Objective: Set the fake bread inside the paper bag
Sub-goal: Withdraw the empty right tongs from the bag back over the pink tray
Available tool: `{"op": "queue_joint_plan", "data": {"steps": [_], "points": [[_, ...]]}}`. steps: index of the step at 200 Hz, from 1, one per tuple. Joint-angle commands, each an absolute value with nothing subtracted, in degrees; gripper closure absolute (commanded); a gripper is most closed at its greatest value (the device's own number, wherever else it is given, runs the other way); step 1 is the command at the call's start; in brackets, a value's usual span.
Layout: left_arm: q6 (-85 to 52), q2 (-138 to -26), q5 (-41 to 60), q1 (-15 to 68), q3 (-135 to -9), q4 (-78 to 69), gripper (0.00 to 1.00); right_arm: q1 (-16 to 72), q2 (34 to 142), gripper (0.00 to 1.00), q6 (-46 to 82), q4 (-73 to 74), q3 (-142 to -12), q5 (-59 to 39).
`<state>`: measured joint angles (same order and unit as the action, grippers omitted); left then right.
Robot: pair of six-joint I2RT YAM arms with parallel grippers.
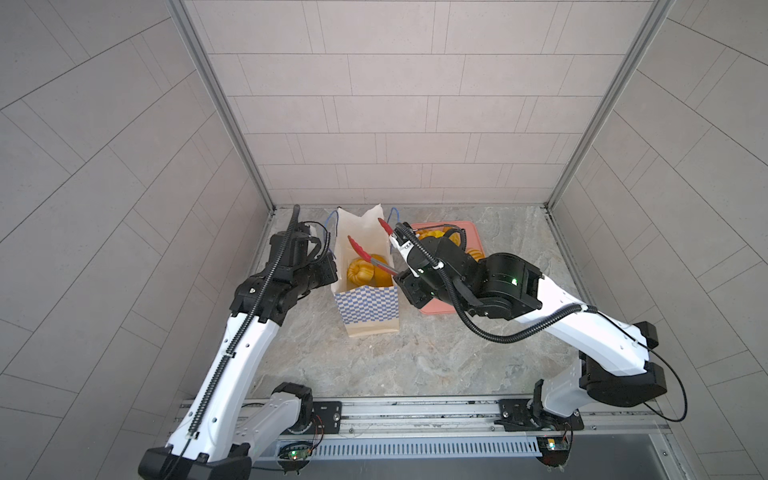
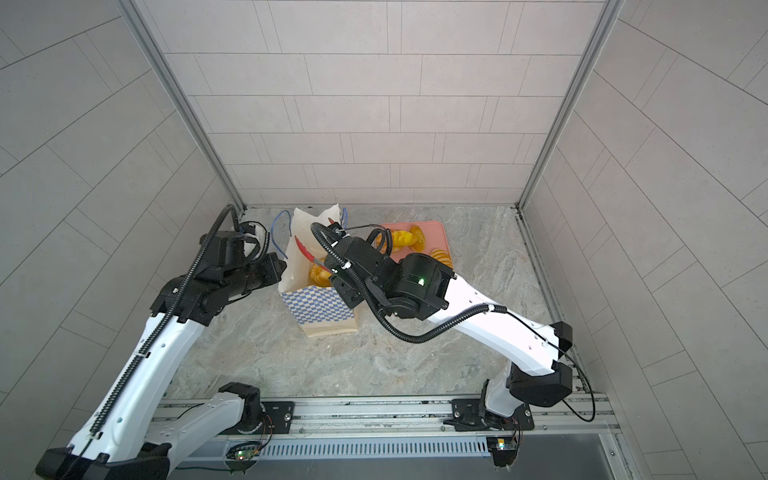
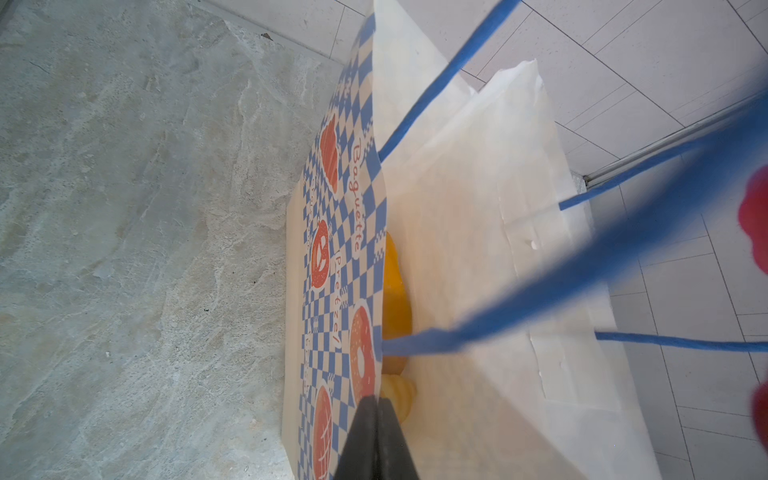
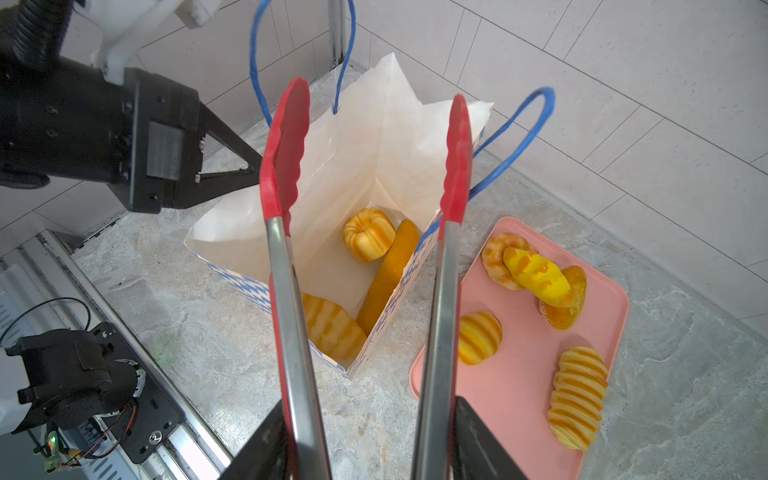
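Inside paper bag [image 4: 374, 137]: three fake breads [image 4: 368, 235]; others sit on tray [image 4: 528, 361]. Left fingers [image 3: 357, 449] pinch its rim; right fingers [image 4: 478, 440] clamp tongs [image 4: 291, 311].

Paper bag [image 4: 374, 137] mouth stands open upward. Tongs [image 4: 291, 291] hang spread above it; the gap between their arms leaves a straight drop to the bag floor, which is partly covered by fake bread [image 4: 369, 235]. Left gripper [image 4: 248, 172] pinches the bag's rim on the left arm's side, holding that side open. Blue cord handles [image 4: 536, 104] arch up beside the mouth. Pink tray [image 4: 523, 386] lies just right of the bag; worktop [image 1: 415, 357] in front lies bare.
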<state>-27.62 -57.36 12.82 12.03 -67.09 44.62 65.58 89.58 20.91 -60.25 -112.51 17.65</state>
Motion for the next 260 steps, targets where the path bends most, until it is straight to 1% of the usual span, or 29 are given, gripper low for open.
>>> {"op": "queue_joint_plan", "data": {"steps": [1, 90, 133, 161, 187, 223, 260], "points": [[-27.73, -56.51, 12.55, 12.14, -66.41, 44.48, 0.93, 65.83, 87.68, 0.43, 20.47, -58.50, -112.81, 19.80], [-27.78, -56.44, 12.39, 12.13, -66.26, 44.38, 0.93, 65.77, 84.10, 0.45, 18.52, -55.40, -113.01, 21.09], [-27.78, -56.62, 12.48, 12.13, -66.55, 44.26, 0.92, 65.57, 82.25, 0.45, 17.43, -54.90, -113.29, 24.26], [-27.82, -56.69, 12.57, 12.13, -66.64, 44.38, 0.88, 64.75, 80.83, 0.45, 16.93, -54.88, -112.81, 26.14], [-27.82, -56.69, 12.47, 12.13, -66.80, 44.38, 0.82, 63.45, 79.40, 0.45, 16.84, -54.91, -111.76, 27.11], [-27.77, -56.75, 12.39, 12.13, -67.15, 44.47, 0.75, 60.78, 77.27, 0.45, 17.40, -54.96, -109.43, 27.08], [-27.76, -56.95, 12.54, 12.13, -67.89, 44.69, 0.73, 57.48, 75.29, 0.45, 18.34, -54.85, -105.96, 26.59]]}}
